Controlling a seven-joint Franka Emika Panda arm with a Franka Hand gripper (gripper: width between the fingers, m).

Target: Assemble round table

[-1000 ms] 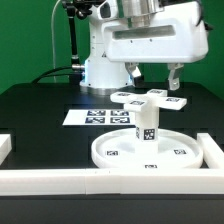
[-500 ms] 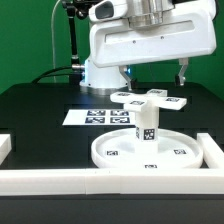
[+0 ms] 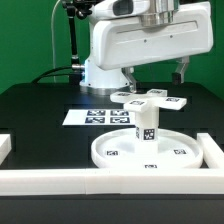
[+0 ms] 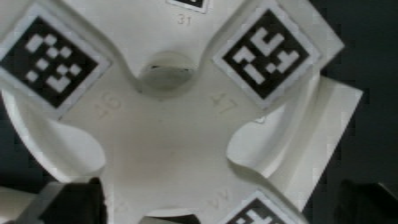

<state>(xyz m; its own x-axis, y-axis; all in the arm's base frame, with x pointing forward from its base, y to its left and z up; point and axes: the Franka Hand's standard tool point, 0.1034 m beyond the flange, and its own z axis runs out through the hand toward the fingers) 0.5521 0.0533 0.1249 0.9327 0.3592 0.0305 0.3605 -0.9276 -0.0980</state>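
The round table [image 3: 146, 140] is seen standing assembled near the table's [image 3: 40, 105] front edge, against the white border wall [image 3: 110, 180]: the round disc [image 3: 115, 152] lies flat, the cylinder leg [image 3: 146, 125] is upright on it, and the cross-shaped foot piece [image 3: 150, 99] is seated on top. The claw [image 3: 155, 70] is held above the foot piece with fingers spread wide and nothing gripped. The parts are judged light, rigid, smooth plastic, likely slippery; a hold across one arm of the cross, or around the leg, is judged safest.
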